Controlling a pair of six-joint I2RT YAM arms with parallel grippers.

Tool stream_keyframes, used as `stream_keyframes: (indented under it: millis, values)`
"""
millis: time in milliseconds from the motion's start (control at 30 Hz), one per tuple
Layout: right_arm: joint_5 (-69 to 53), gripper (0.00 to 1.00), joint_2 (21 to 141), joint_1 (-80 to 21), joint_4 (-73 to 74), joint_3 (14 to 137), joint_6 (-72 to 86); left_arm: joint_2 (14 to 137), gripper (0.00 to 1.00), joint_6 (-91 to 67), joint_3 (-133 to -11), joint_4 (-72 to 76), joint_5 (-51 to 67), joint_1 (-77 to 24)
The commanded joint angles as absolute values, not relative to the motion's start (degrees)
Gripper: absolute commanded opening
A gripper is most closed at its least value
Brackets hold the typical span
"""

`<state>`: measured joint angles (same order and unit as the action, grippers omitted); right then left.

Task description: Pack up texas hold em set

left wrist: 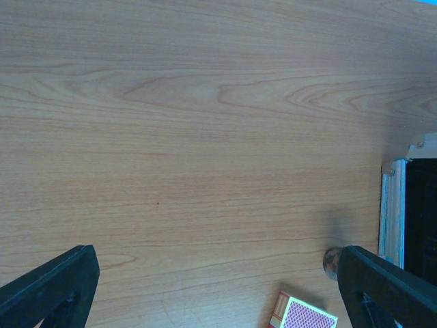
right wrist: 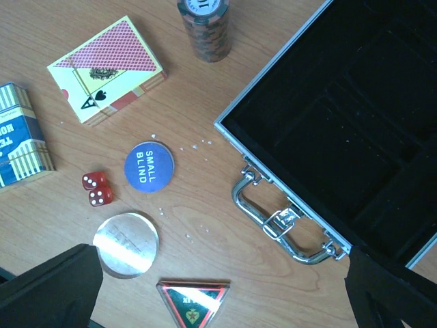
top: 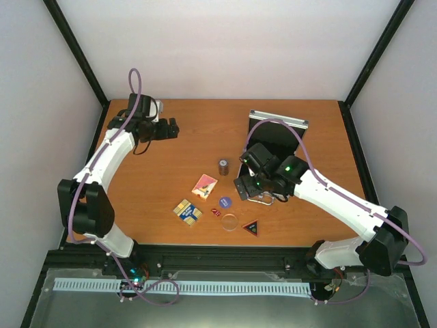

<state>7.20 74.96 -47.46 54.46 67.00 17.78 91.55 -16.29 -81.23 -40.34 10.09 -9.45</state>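
The silver case [top: 276,121] lies open at the back right of the table, and its black lining [right wrist: 341,116] holds nothing that I can see. Its metal handle [right wrist: 273,219] rests on the wood. Left of it lie the red deck [right wrist: 107,70], blue-gold deck [right wrist: 20,137], dark chip cylinder [right wrist: 203,27], blue "SMALL BLIND" chip [right wrist: 149,166], two red dice [right wrist: 96,190], clear disc [right wrist: 126,235] and black triangle [right wrist: 194,301]. My right gripper [right wrist: 220,253] hovers open above bare wood between the disc and the handle. Far left, my left gripper [top: 171,128] is open and holds nothing.
In the left wrist view there is mostly bare wood, with the red deck [left wrist: 304,316], the cylinder [left wrist: 332,262] and the case's rim [left wrist: 392,212] at the lower right. A black frame and white walls enclose the table [top: 150,205].
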Motion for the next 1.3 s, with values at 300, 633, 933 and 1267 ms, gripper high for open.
stream_keyframes:
  millis: [300, 633, 933, 1267]
  values:
    - [9.4, 1.00, 79.9, -48.1, 55.8, 70.8, 15.6, 89.5, 0.99, -16.6, -82.6, -42.5, 9.6, -9.8]
    - [9.2, 0.97, 85.3, -49.6, 52.4, 72.6, 33.8, 86.6, 0.98, -16.6, -84.6, -47.2, 11.5, -9.8]
    - [12.3, 0.97, 100.4, -54.1, 58.2, 90.1, 51.7, 82.9, 1.00, -14.5, -87.5, -47.3, 14.4, -9.8]
    - [9.3, 0.96, 107.1, -59.3, 55.0, 92.0, 72.2, 73.0, 1.00, -15.7, -86.6, -47.0, 17.9, -9.8]
